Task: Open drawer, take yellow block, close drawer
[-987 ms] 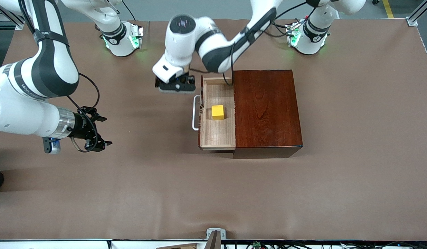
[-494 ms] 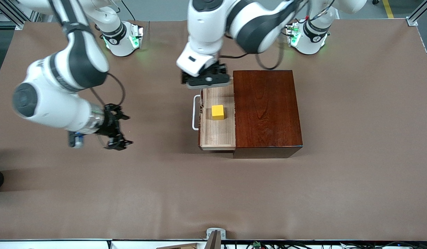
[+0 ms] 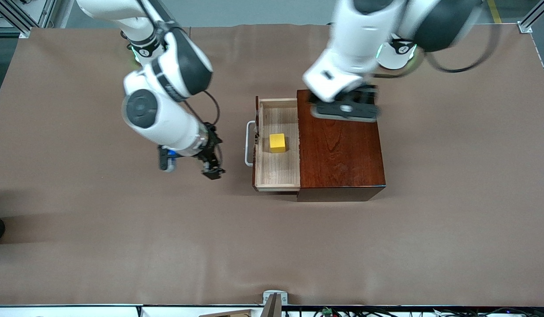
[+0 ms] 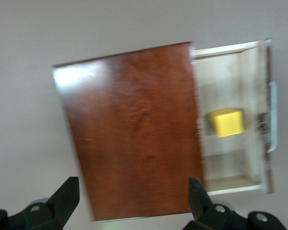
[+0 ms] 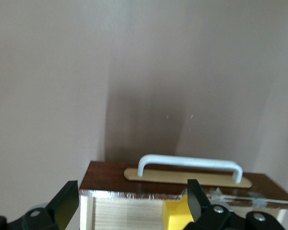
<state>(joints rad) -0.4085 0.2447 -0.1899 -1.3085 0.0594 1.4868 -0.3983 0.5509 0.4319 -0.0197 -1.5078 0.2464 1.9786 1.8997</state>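
Drawer point(image 3: 277, 169) open, yellow block point(image 3: 277, 143) inside

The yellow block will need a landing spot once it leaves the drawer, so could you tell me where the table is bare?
Bare table runs between the mahogany box and the front camera. It is crowded by the drawer handle, where the open right hand hovers; the left hand hangs over the box. The yellow block sits in the drawer.

Robot lab: aluminium frame point(image 3: 531, 17), brown-covered table point(image 3: 122, 246).
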